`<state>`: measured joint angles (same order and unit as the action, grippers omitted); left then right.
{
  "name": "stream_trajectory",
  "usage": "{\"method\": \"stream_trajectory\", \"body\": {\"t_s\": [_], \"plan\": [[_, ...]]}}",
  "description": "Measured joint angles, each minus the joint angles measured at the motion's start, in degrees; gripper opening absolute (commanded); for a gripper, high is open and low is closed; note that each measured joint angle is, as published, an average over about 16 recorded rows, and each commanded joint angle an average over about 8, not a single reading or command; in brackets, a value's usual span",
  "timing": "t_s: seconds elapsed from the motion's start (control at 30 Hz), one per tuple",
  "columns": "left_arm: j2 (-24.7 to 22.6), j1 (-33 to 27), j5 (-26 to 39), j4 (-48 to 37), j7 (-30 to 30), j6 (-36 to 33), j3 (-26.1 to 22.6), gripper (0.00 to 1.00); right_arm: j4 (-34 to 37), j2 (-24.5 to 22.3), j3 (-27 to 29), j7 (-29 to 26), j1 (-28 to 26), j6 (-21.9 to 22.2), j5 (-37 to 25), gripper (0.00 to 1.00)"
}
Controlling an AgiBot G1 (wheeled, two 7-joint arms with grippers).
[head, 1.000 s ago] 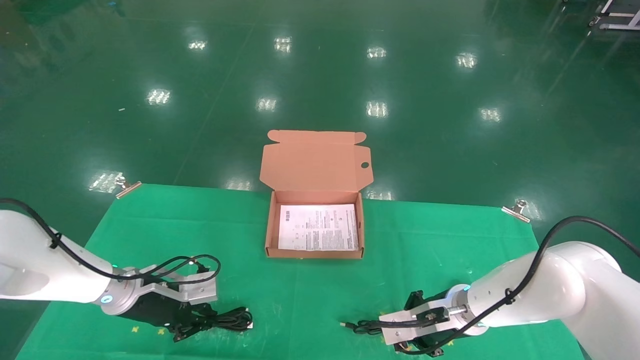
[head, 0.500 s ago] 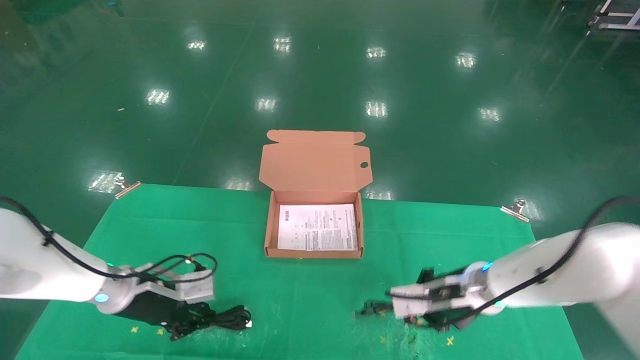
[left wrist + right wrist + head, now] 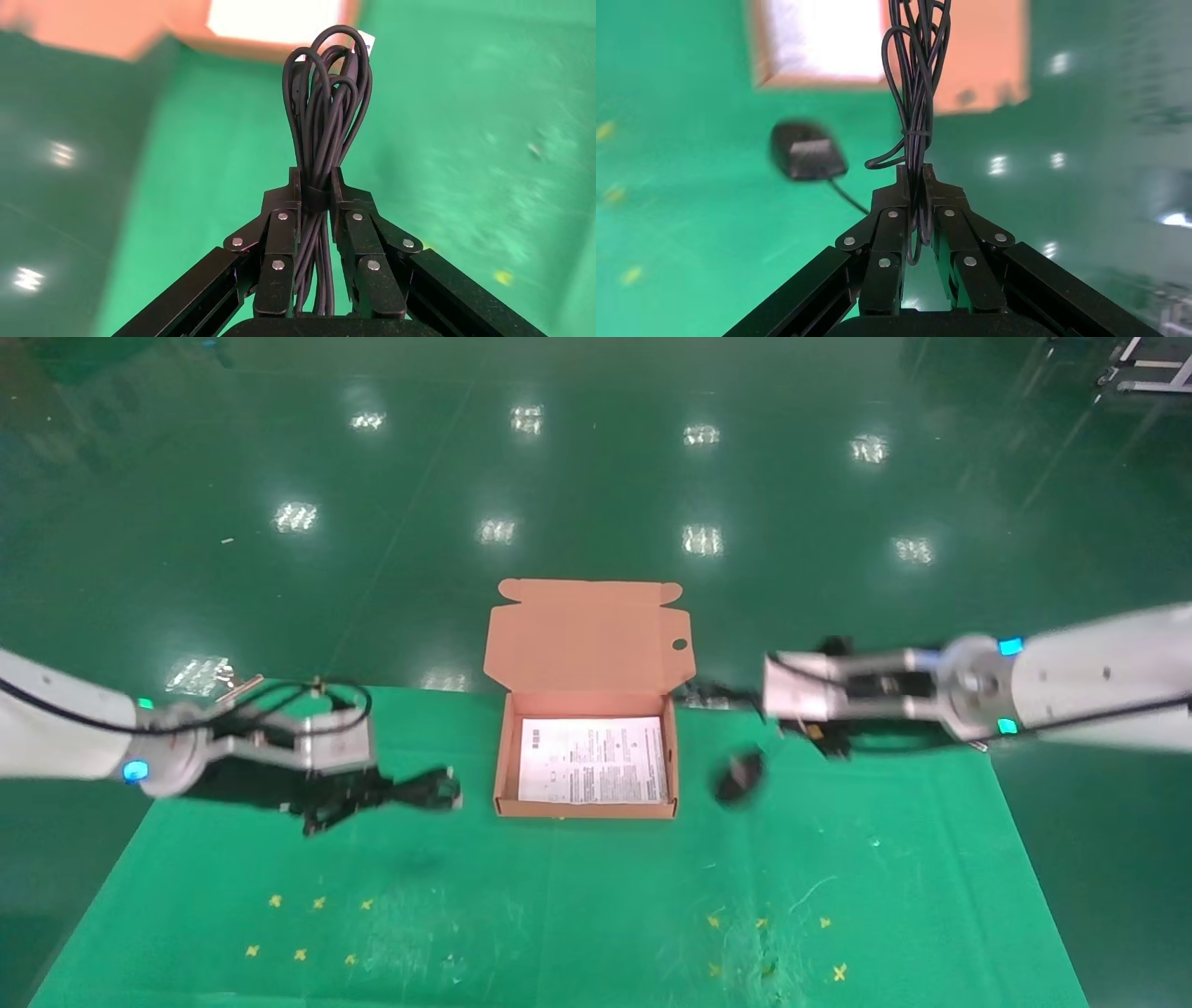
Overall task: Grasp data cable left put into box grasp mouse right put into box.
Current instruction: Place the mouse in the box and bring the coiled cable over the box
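The data cable point(image 3: 410, 792), a thin black looped bundle, is held with its long axis running left to right, its loop end pointing right toward the box point(image 3: 587, 756). It is pinched near its tied middle by the left tool point(image 3: 368, 791), whose fingers point(image 3: 280, 247) are pressed against both sides of the bundle, above the green surface point(image 3: 559, 915) just left of the box.

The mouse point(image 3: 738, 778), a small black oval, hangs below and left of the right tool point(image 3: 745, 696), just right of the box. Only its bundled cord point(image 3: 916, 91) is clamped by that tool. The box lies open with a white printed sheet point(image 3: 593, 761) inside.
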<state>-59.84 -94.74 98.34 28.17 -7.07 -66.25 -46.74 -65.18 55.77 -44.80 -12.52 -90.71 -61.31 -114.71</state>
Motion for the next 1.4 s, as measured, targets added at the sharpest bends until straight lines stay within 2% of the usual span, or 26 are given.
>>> {"method": "stream_trajectory", "body": {"t_s": [0.2, 0.4, 0.8, 1.07, 1.4], "plan": [[0.88, -1.43, 0.28, 7.19, 3.36, 2.57, 0.87, 0.0, 1.84, 4.09, 1.61, 0.6, -3.97, 3.34, 0.98, 0.0], [0.94, -2.4, 0.87, 12.57, 6.41, 5.49, 1.58, 0.0, 7.08, 9.43, 2.55, 3.57, -7.67, 7.08, 2.21, 0.0], [0.63, -4.04, 2.36, 17.11, 9.83, 9.3, 2.31, 0.0, 19.67, 18.2, 3.78, 11.55, -12.95, 12.11, 5.94, 0.0], [1.14, -4.37, 3.22, 17.98, 11.03, 9.88, 2.3, 0.0, 23.86, 20.62, 3.81, 14.64, -14.2, 13.28, 7.9, 0.0], [3.9, -3.41, 6.08, 19.23, 15.39, 9.5, 1.46, 0.0, 24.64, 21.05, 2.0, 14.72, -12.79, 13.98, 8.56, 0.0]]}}
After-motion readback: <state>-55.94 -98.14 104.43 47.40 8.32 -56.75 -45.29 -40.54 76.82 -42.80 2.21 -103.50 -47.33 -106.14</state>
